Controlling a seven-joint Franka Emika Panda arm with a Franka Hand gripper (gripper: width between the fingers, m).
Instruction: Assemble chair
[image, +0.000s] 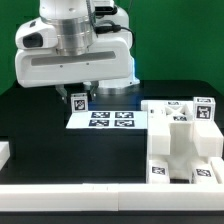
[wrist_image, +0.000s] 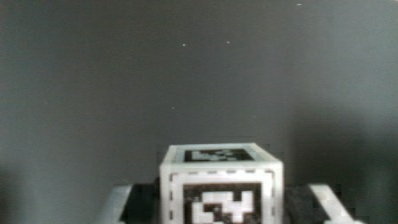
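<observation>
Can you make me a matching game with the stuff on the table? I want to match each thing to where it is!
Things:
1. small white tagged plastic block
2. thin flat white marker board
3. chunky white plastic chair assembly

Places:
A. at the exterior view's right
B. between the gripper's fingers
C. lying flat on the black table, mid-scene

Pairs: 1-B, 2-C, 3-A

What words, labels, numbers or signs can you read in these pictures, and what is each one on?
No readable words or numbers.
Black-and-white square marker tags, patterns only, on the flat white marker board.
The same tags on the chunky white plastic chair pieces.
The same tags on the small white block in the pincer.
</observation>
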